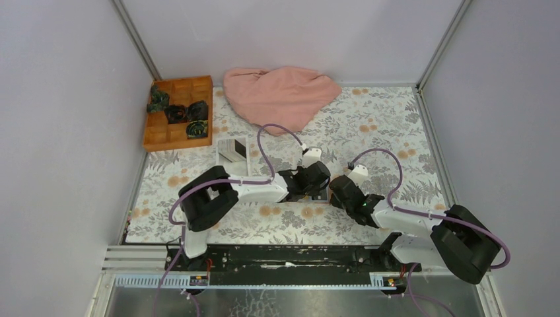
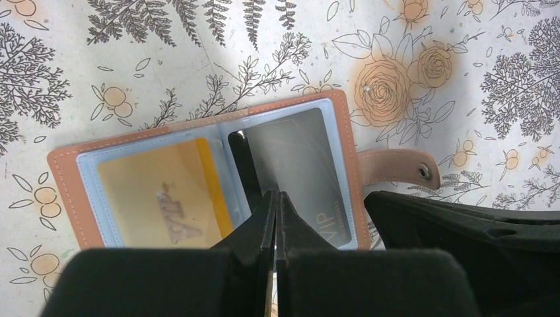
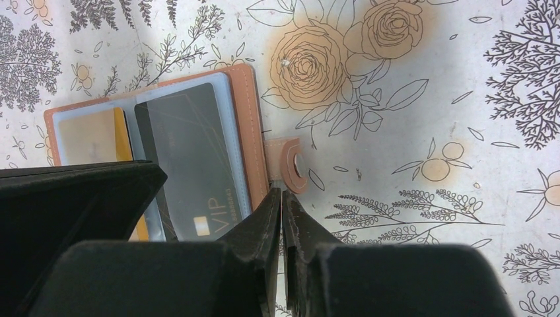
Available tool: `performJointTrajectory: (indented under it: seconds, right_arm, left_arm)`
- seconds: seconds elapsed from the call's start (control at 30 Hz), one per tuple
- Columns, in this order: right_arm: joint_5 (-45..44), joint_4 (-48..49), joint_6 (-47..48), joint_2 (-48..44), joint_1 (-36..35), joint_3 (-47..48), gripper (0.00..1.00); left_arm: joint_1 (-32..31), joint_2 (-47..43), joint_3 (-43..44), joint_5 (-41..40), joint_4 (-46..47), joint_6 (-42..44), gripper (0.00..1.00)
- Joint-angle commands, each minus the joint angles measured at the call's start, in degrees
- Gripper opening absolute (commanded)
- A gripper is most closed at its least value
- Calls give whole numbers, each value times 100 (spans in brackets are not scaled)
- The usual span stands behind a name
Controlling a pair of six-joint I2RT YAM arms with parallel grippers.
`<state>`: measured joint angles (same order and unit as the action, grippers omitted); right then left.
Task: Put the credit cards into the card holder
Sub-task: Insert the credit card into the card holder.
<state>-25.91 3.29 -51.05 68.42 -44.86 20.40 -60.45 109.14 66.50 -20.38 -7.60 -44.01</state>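
The holder (image 2: 198,142) lies open with a gold card (image 2: 158,191) and a dark card (image 2: 297,162) sleeved, the left end effector (image 2: 275,205) and right end effector (image 3: 282,201) are both pressed together, and some dark (image 1: 232,150), lumpy things sit in the far-left tray (image 1: 232,170).

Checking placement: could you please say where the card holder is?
In both wrist views the card holder lies open mid-table, left hand at its middle, right hand beside its strap.

The left gripper (image 2: 275,198) and right gripper (image 3: 280,198) crowd the holder (image 2: 198,172) from both sides, leaving barely any gap between them. At the far left and back, the box (image 1: 162,135), cloth (image 1: 280,99) and tray (image 1: 244,166) block the way. The table's (image 1: 409,139) right part and near strip offer free passage.
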Motion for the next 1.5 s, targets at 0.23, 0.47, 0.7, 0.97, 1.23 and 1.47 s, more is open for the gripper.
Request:
performJointTrajectory:
  seconds: [0.23,0.47,0.7,0.97,1.23,1.47]
  right_arm:
    - [2,-43,-103,36,-40,104,11]
    - [35,-7,-120,29,-40,91,11]
    - [86,60,-143,66,-40,36,11]
    - [102,86,-139,53,-35,19,11]
    - [135,129,-135,73,-38,7,11]
    - [159,163,-125,105,-38,-6,11]
  left_arm:
    - [-53,-263,-17,-576,-255,-35,0]
    - [-49,-245,-66,-690,-480,-14,0]
    - [-52,-136,-67,-707,-480,-20,0]
    - [-51,18,47,-647,-527,-5,0]
    - [-50,138,86,-601,-524,-36,0]
    - [-54,228,144,-446,-402,-34,0]
